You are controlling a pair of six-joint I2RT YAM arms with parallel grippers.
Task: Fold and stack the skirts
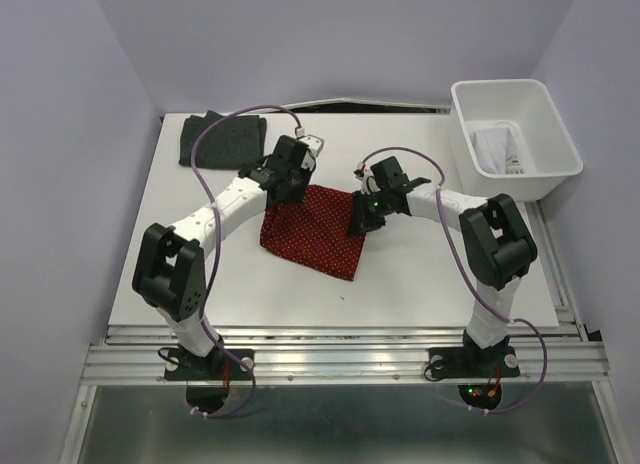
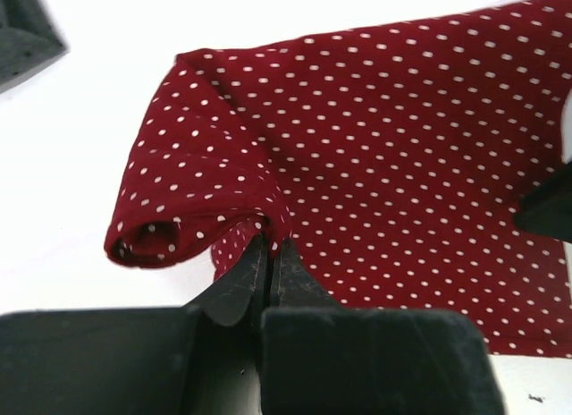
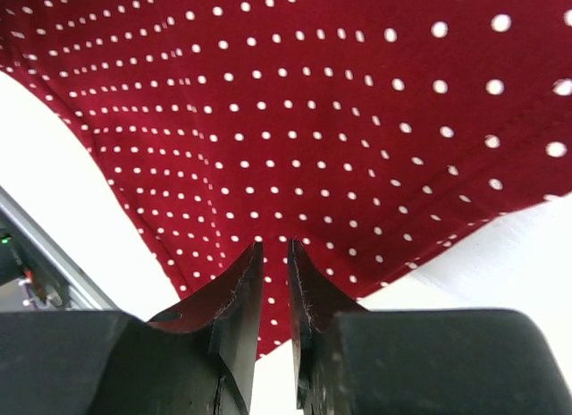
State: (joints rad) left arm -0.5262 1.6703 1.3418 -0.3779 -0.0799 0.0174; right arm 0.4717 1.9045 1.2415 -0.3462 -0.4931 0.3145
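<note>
The red skirt with white dots (image 1: 315,229) lies partly folded in the middle of the table. My left gripper (image 1: 290,191) is at its far left corner, shut on a raised fold of the red skirt (image 2: 402,147) right at its tips (image 2: 271,245). My right gripper (image 1: 358,224) is at the skirt's right edge. Its jaws stand a narrow gap apart with the tips (image 3: 273,245) down on the red skirt (image 3: 313,120); no cloth shows pinched between them. The dark charcoal skirt (image 1: 222,139) lies folded at the far left corner. A white skirt (image 1: 495,149) sits in the bin.
The white plastic bin (image 1: 560,134) stands at the far right of the table. A corner of the dark skirt (image 2: 22,30) shows at the upper left of the left wrist view. Purple cables arc over both arms.
</note>
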